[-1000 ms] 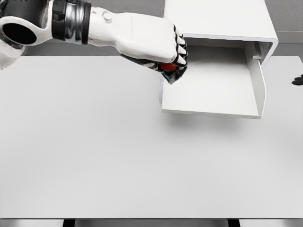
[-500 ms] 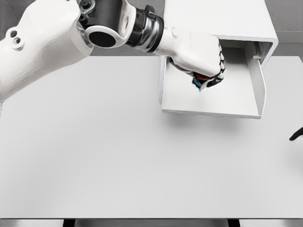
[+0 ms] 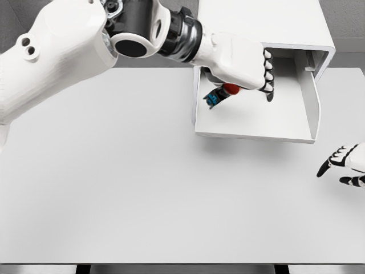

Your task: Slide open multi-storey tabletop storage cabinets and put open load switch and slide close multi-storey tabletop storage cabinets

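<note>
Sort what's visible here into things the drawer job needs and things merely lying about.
Part of the job: storage cabinet; its open drawer; load switch, red and blue, under the left hand over the drawer; right hand, at the right edge.

Just there: table.

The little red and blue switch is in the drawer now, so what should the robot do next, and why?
Probably lift the left hand up and out of the drawer. The load switch shows just under the palm, over the drawer floor, and the fingers look loosened, though whether it is fully let go is unclear. The drawer is pulled out of the cabinet, so the hand must clear it before closing.
</note>
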`<action>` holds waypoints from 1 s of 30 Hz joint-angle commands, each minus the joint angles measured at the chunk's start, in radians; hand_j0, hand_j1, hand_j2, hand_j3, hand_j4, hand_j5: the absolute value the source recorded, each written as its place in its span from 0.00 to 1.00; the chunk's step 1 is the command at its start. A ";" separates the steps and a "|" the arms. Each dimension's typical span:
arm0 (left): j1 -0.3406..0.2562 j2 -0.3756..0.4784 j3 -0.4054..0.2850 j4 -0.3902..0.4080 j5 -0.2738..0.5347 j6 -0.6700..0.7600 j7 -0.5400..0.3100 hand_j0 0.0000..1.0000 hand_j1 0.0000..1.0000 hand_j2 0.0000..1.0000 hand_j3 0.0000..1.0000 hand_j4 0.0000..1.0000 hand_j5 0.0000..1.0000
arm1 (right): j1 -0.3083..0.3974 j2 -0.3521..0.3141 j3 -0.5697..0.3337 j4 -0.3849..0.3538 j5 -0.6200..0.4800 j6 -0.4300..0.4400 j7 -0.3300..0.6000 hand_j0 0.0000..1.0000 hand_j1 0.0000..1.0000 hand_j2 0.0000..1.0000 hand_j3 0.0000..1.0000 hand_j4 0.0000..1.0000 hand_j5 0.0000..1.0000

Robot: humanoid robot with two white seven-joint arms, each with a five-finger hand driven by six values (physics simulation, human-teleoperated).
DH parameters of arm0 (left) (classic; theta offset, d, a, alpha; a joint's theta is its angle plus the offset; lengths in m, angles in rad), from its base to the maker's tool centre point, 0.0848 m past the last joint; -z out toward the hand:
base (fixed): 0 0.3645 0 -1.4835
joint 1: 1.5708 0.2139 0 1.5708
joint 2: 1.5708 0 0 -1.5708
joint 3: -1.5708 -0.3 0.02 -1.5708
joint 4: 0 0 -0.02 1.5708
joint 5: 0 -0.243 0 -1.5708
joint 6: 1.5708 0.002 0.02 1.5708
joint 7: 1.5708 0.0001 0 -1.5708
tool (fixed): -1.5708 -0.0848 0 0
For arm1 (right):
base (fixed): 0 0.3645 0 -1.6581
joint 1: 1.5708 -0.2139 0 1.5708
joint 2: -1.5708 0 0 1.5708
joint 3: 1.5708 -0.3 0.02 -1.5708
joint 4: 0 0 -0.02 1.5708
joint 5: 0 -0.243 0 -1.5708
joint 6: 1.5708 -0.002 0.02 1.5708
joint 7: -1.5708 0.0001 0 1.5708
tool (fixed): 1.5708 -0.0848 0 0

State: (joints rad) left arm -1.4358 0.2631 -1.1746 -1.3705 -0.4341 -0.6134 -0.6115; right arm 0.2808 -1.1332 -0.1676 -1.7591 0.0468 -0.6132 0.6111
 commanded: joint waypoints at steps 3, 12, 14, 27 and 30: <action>0.000 -0.031 -0.040 0.001 -0.018 0.002 0.001 0.96 0.96 0.96 0.96 0.96 0.96 | -0.037 -0.005 0.063 0.000 -0.005 0.002 0.000 0.63 0.63 0.63 0.63 0.63 0.63; -0.018 -0.042 -0.039 -0.004 -0.011 0.002 0.001 1.00 1.00 1.00 1.00 1.00 1.00 | -0.075 -0.003 0.063 -0.002 -0.008 0.002 0.000 0.65 0.65 0.65 0.65 0.65 0.65; -0.023 -0.039 -0.037 -0.013 -0.002 0.002 0.001 1.00 1.00 1.00 1.00 1.00 1.00 | -0.078 -0.003 0.063 -0.002 -0.010 0.002 0.000 0.65 0.65 0.65 0.65 0.65 0.65; 0.166 0.869 0.247 -0.312 0.523 0.002 0.119 1.00 1.00 1.00 1.00 1.00 1.00 | -0.187 -0.003 0.172 -0.002 -0.011 0.002 0.000 0.66 0.66 0.66 0.66 0.66 0.66; 0.201 0.861 0.242 -0.312 0.517 0.002 0.113 1.00 1.00 1.00 1.00 1.00 1.00 | -0.198 -0.002 0.181 0.000 -0.013 0.002 0.000 0.67 0.67 0.67 0.67 0.67 0.67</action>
State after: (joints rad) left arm -1.2333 1.0911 -0.9383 -1.6787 0.0683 -0.6138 -0.5061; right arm 0.0813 -1.1341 0.0060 -1.7595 0.0414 -0.6137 0.6112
